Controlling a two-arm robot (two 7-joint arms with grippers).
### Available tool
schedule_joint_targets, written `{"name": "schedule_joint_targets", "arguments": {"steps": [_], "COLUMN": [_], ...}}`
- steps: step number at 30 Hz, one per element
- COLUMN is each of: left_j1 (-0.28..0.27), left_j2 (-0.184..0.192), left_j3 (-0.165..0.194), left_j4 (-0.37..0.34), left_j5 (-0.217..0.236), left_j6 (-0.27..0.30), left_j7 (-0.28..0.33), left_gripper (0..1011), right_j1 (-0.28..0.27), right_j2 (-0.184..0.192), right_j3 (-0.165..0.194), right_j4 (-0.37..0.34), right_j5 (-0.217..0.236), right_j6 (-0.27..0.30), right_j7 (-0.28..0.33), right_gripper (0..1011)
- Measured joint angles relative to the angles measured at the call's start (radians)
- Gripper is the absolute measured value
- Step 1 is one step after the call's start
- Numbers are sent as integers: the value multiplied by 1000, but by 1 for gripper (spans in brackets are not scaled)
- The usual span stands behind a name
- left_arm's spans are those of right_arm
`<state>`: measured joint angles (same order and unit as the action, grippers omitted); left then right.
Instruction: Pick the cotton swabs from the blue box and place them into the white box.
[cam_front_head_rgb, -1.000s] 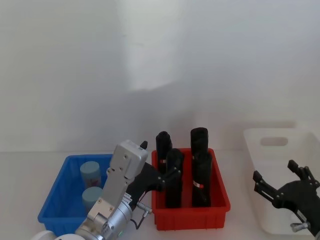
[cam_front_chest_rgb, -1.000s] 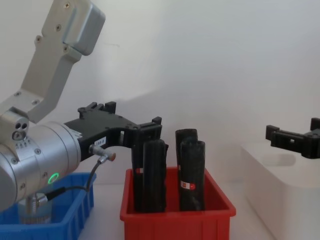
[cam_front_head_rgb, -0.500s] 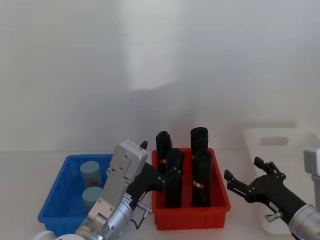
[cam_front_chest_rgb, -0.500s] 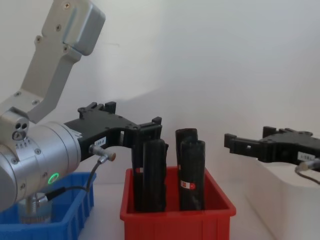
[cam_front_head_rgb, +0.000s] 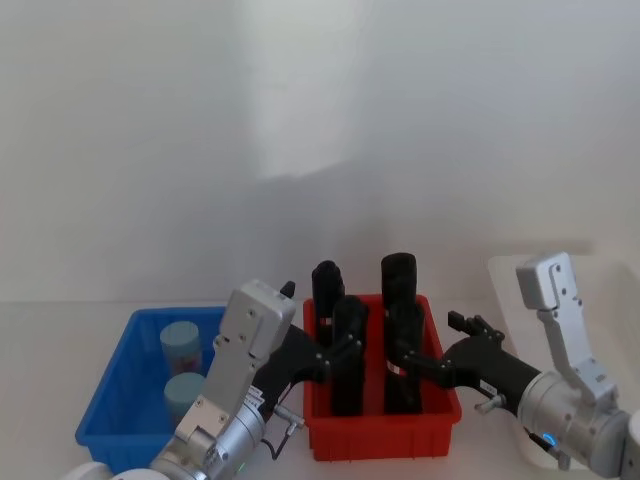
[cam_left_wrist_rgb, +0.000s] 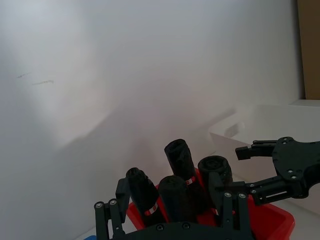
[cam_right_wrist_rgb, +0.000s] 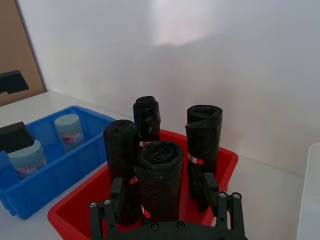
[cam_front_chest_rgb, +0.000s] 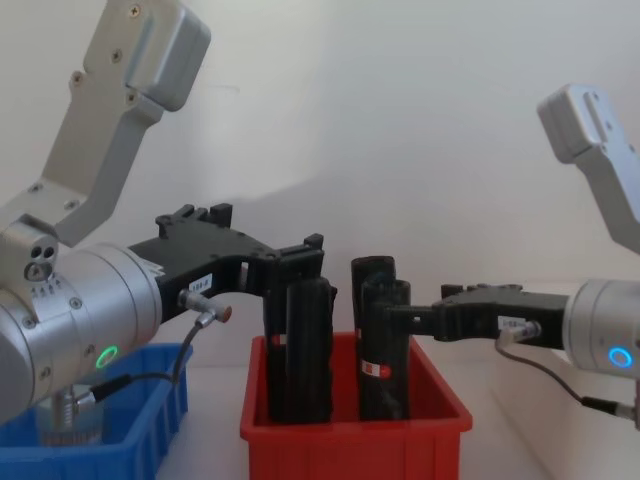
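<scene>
Right gripper sweeps left off the white box to lower centre, fingers spread, empty; left gripper hangs open near the black rolls.

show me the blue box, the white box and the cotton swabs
blue box (cam_front_head_rgb: 110, 385), head view, left wall
white box (cam_front_head_rgb: 605, 278), head view, far wall
cotton swabs (cam_front_head_rgb: 180, 338), head view, far jar's cap

Low in the frame the left gripper shows its fingers spread, with four black rolls standing in a red bin just beyond. At the right edge the right gripper, fingers apart, points toward the rolls, the white box behind it.
</scene>
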<state>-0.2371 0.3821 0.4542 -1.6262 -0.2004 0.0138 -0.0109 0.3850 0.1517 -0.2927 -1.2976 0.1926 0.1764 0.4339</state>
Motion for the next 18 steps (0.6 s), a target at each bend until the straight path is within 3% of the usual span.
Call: {"name": "schedule_joint_targets", "arguments": {"steps": [7,18], "left_j1": [0,0], "left_j2": [0,0], "left_j3": [0,0], "left_j4": [0,0], "left_j5": [0,0], "left_j6": [0,0], "left_j7": [0,0], "left_gripper": [1003,1003], "right_j1": [102,198], "right_j2": [-50,-97], "right_j3": [-17,-34], "right_j4": [152,303], "right_j5": [-25,-37], "right_j6": [0,-2], "right_j7": [24,61], "right_gripper": [1002,1002]}}
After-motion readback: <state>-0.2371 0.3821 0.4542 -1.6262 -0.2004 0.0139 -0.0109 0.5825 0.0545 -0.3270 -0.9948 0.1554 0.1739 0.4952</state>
